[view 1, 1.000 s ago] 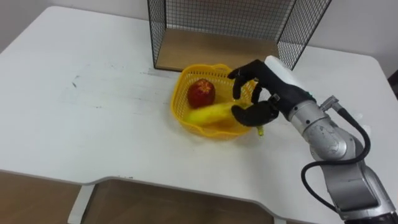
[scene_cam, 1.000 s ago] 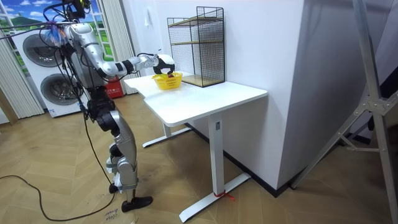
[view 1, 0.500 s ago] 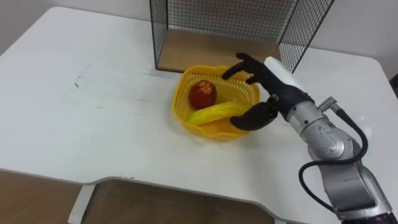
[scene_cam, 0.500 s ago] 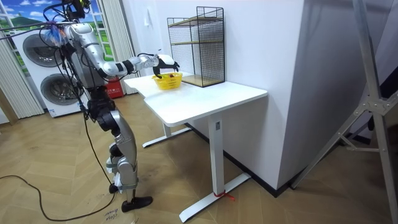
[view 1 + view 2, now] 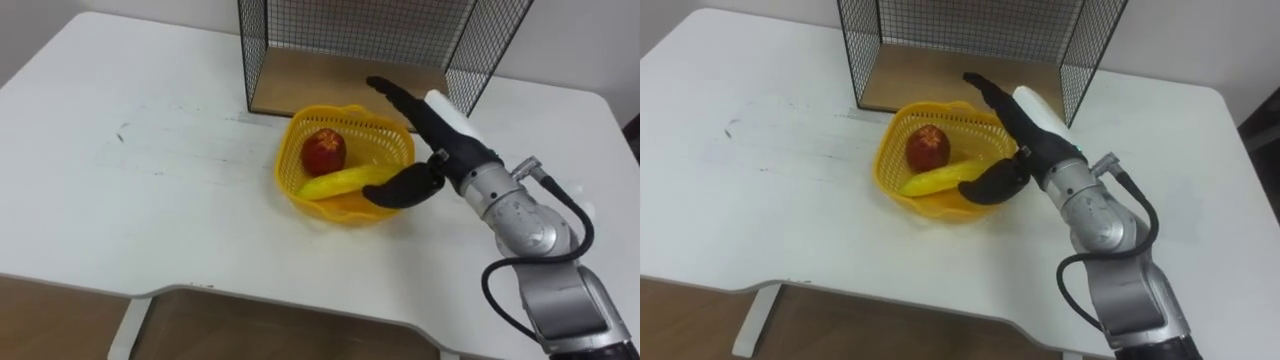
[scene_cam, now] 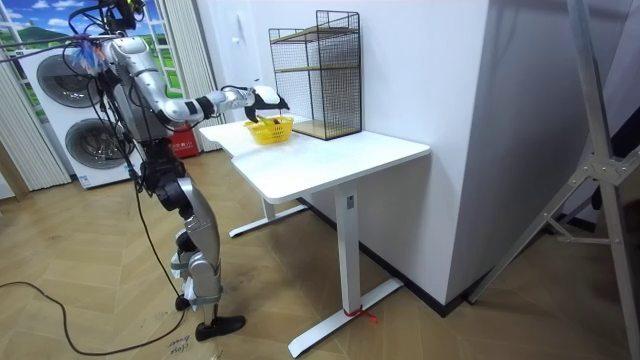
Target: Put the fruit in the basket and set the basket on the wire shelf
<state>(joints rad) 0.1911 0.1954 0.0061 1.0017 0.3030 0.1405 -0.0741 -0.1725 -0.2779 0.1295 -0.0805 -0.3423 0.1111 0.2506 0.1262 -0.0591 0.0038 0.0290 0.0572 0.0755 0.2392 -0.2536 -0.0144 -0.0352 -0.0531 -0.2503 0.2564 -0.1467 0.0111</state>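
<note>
Release done: banana [image 5: 345,181] dropped from my grip, now lying in yellow basket [image 5: 290,186] beside apple [image 5: 324,151]. My right robot hand [image 5: 447,152] spread wide, empty, over basket's right rim. Fruit loaded; basket to wire shelf [image 5: 300,40] remains.

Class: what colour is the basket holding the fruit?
Yellow plastic lattice basket, clearest in the left eye view.

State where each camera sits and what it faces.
Left eye view: on the robot's head, looking down at the table, basket and wire shelf; right hand and forearm show.
Right eye view: same scene, slightly shifted sideways.
Room view: across the room, facing the table; whole standing robot shows.
All share basket, wire shelf, right hand.
</note>
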